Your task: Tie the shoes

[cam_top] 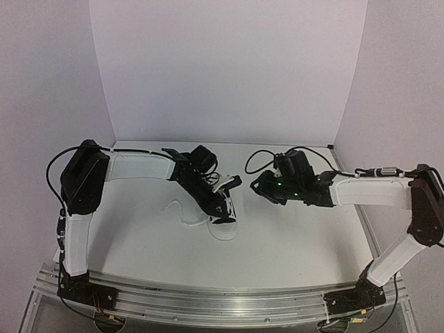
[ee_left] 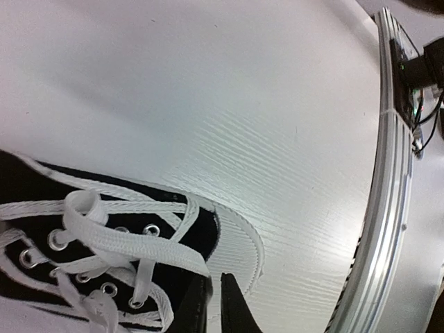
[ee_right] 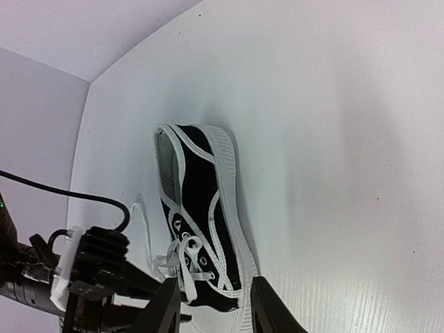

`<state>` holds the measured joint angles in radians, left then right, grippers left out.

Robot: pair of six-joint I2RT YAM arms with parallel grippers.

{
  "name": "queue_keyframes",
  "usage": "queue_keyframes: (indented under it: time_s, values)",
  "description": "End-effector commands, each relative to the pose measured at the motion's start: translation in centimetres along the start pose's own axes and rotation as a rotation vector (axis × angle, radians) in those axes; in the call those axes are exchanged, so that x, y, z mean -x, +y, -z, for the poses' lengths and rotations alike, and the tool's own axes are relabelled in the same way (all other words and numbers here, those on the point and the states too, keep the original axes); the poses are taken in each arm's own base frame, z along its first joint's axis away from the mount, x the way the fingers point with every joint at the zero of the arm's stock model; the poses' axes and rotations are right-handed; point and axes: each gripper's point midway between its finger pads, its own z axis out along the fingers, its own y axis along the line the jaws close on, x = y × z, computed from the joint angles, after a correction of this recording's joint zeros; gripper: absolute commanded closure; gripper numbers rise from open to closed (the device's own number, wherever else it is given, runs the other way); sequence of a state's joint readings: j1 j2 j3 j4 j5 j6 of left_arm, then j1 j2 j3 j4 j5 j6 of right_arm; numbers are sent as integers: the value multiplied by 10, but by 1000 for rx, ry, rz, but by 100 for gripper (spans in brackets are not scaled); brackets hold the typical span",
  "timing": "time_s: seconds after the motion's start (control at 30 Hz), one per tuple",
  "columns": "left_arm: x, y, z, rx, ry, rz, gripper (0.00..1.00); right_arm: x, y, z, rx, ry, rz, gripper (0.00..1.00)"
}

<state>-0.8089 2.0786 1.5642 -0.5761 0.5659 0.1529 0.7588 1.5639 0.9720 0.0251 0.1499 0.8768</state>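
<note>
The black canvas sneaker (cam_top: pixel 223 223) with white toe cap and sole lies on the white table, its toe towards the near edge. It also shows in the right wrist view (ee_right: pixel 201 201) and the left wrist view (ee_left: pixel 41 180). My left gripper (ee_left: pixel 213 281) sits low over the toe cap (ee_left: pixel 241 243), jaws nearly together, and a flat white lace (ee_left: pixel 125 239) runs up to its fingertips. In the top view the left gripper (cam_top: pixel 220 208) is over the eyelets. My right gripper (ee_right: pixel 215 305) is open and empty, hovering right of the shoe in the top view (cam_top: pixel 258 186).
A loose lace end (cam_top: pixel 182 211) trails on the table left of the shoe. An aluminium rail (cam_top: pixel 222 298) runs along the near table edge and shows in the left wrist view (ee_left: pixel 388 208). White walls close the back and sides. A black cable (cam_top: pixel 260 161) loops behind the right gripper.
</note>
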Motion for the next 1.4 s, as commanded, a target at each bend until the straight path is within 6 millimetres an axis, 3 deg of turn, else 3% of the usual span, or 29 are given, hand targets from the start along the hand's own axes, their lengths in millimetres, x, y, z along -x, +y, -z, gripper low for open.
queue_keyframes:
  time_s: [0.0,0.17,0.23,0.33,0.47,0.53,0.7,0.77,0.9,0.97,1.1,1.17,1.37]
  values:
    - [13,-2,13,2,-8,-96,51,7,7,-1,10,-7,29,62]
    - [35,-18,49,42,-44,-260,9,13,17,-8,47,19,95,59]
    - [40,-26,63,46,-56,-318,1,19,23,-9,75,28,123,59]
    - [38,-36,80,51,-68,-402,0,26,45,-10,148,43,229,58]
    - [14,-32,96,48,-33,-451,0,36,68,-11,213,53,330,56]
    - [1,-27,101,48,-11,-448,0,40,70,-14,204,67,358,56]
    - [-5,-1,129,75,-68,-378,0,44,87,-27,210,124,384,59]
    - [-11,6,127,96,-62,-394,1,41,87,-31,211,137,372,60]
    - [-5,1,122,52,-89,-363,7,31,85,-40,208,171,359,60]
    - [-6,4,123,48,-93,-316,16,26,87,-47,193,190,381,60]
    - [-29,31,127,111,-66,-297,25,11,99,-65,78,237,491,63]
    - [-46,45,126,167,-35,-344,25,-6,107,-75,36,277,532,64]
    - [-89,78,123,258,17,-459,9,-41,102,-90,-93,323,574,72]
